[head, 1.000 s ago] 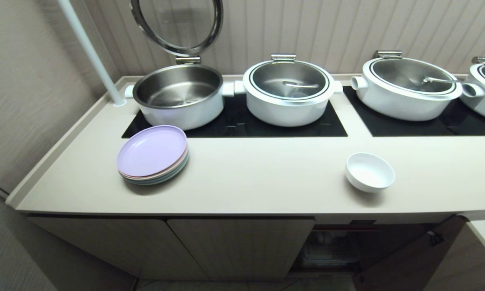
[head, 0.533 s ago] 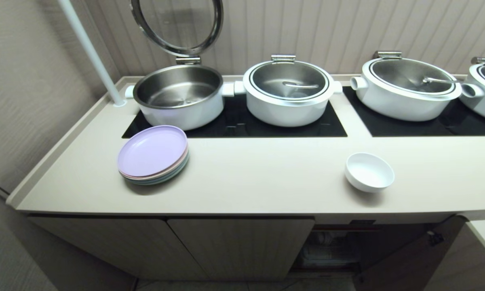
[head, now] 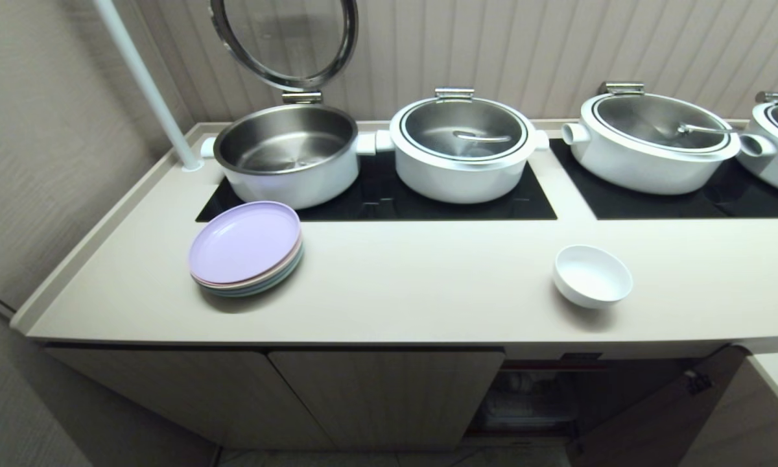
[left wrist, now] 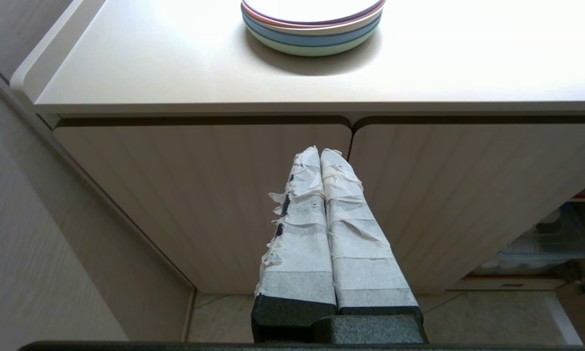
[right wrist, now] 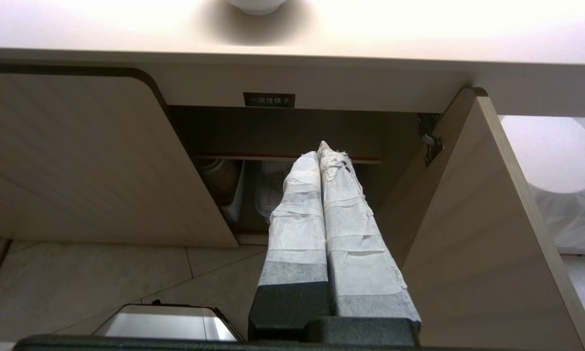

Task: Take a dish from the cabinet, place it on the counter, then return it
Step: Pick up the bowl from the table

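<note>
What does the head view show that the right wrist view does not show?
Only the head view shows the stack of pastel plates, the pots on the black cooktop, and the whole white bowl. Only the right wrist view shows the right gripper, shut and empty, below the counter, and the black label. Both show the counter, the open cabinet and its swung-out door.

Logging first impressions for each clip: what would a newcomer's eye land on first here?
Probably the row of white pots on the black cooktop, the leftmost with its round lid raised. Then the lone white bowl on the counter above the open cabinet, and the pastel plate stack to the left.
</note>
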Available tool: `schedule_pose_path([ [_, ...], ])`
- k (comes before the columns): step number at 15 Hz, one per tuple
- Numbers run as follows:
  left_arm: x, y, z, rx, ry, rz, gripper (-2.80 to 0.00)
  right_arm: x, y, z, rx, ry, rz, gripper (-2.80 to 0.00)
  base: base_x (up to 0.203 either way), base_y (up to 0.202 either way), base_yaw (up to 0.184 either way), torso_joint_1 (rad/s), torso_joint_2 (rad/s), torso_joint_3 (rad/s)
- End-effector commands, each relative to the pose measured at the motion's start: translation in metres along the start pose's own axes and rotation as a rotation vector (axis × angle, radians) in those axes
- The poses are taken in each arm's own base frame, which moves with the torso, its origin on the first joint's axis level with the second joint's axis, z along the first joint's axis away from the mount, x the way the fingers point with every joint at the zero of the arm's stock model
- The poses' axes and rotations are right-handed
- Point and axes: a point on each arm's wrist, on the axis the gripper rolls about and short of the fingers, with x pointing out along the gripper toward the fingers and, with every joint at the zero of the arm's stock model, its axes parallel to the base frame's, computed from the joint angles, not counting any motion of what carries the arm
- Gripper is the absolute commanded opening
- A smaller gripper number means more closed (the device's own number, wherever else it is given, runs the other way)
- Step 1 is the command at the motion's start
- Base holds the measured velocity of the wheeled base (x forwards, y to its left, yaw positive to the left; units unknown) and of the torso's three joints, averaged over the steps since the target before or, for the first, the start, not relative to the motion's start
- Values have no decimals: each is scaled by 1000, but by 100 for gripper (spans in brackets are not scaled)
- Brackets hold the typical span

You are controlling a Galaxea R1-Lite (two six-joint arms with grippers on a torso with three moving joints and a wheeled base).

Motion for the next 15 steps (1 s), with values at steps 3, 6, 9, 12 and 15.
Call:
schedule_pose_path([
  [3,0,0,0,0,-1,0,-280,-10,0,-6,-1,-112,2,-280,0,0,0,0,0,0],
  [6,0,0,0,0,-1,0,-280,-12,0,-7,-2,-130,-18,-280,0,0,0,0,0,0],
  [9,0,0,0,0,-1,0,-280,-12,0,-6,10,-133,-23,-280,0,0,0,0,0,0],
  [12,0,0,0,0,-1,0,-280,-12,0,-6,-16,-133,-11,-280,0,0,0,0,0,0],
  [15,0,0,0,0,-1,0,-280,-12,0,-7,12,-131,-15,-280,0,0,0,0,0,0],
])
